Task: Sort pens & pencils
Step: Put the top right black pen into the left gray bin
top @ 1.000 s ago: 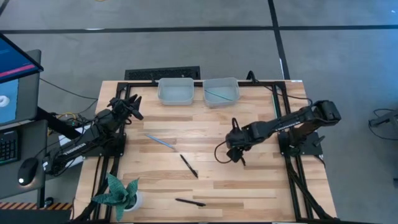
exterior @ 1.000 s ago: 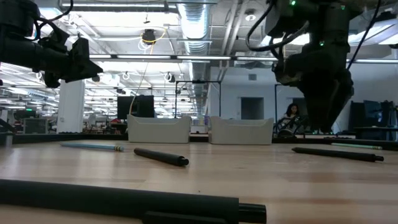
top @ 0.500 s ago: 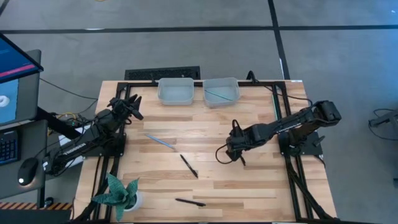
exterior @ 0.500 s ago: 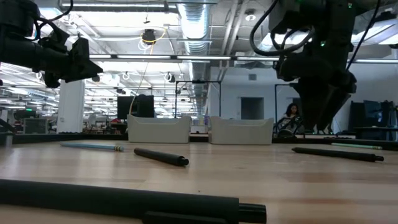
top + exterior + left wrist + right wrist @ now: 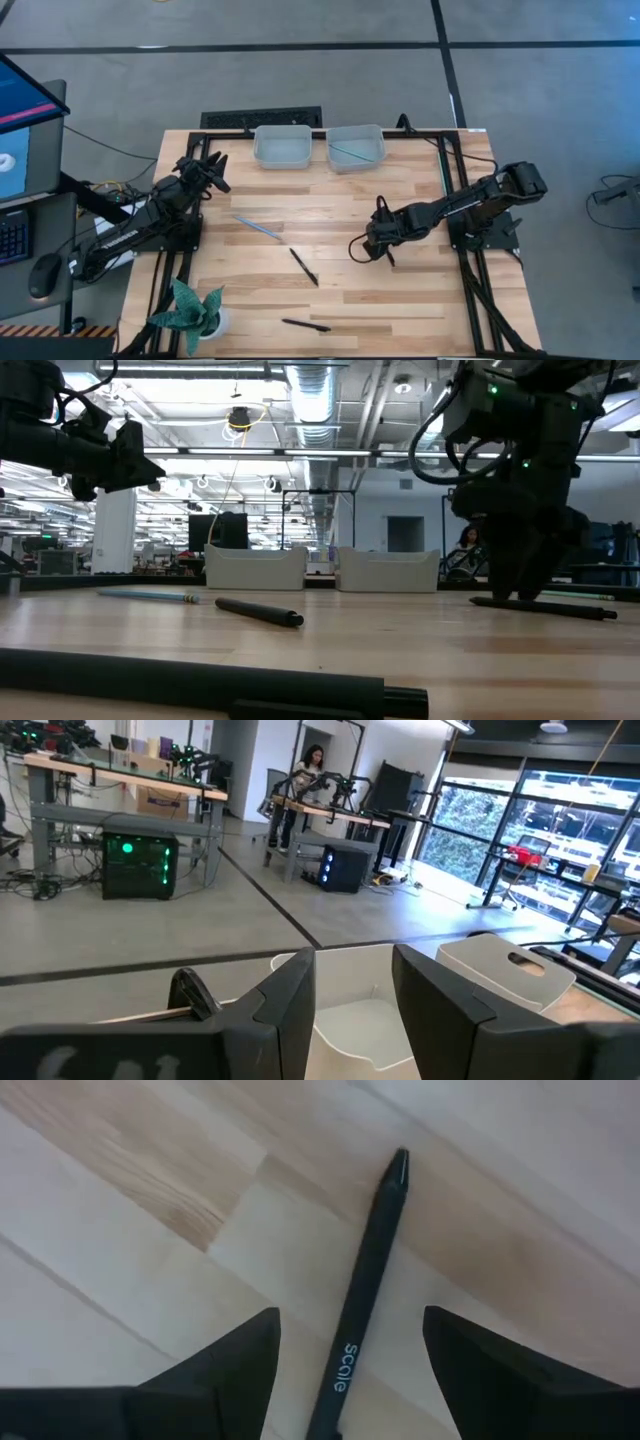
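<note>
One teal stick [image 5: 352, 152] lay binned; five remained on the tabletop [image 5: 420, 300]. Right end effector [image 5: 345, 1342] was spread, straddling a black pen [image 5: 365, 1285]; left end effector [image 5: 350, 995] spread, idle.

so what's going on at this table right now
The right gripper is down at the table with its fingers open either side of a black pen, not yet closed on it. The left gripper waits raised near the two trays. One teal stick lies in the right tray; two more teal ones and three black ones lie on the table.
</note>
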Robot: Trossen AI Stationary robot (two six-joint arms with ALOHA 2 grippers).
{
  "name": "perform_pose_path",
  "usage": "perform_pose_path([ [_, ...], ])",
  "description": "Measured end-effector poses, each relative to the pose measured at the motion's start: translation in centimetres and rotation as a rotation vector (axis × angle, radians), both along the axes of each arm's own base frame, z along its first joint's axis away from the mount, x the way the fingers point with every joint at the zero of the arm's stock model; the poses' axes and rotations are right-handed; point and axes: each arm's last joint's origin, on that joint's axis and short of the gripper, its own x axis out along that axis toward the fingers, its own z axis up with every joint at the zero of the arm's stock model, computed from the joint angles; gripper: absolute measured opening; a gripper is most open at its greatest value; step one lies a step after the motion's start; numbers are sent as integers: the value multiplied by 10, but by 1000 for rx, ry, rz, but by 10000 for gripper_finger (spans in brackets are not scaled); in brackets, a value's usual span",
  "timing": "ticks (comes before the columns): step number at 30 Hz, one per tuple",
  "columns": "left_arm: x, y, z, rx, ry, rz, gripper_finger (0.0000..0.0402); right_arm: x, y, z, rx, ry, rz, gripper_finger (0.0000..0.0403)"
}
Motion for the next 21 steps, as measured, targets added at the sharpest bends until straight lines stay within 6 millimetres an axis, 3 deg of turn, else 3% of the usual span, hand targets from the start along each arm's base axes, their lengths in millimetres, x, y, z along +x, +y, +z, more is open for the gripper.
perform_pose_path([
  [21,0,0,0,0,0,0,126,-5,-1,-6,-1,2,1,270],
])
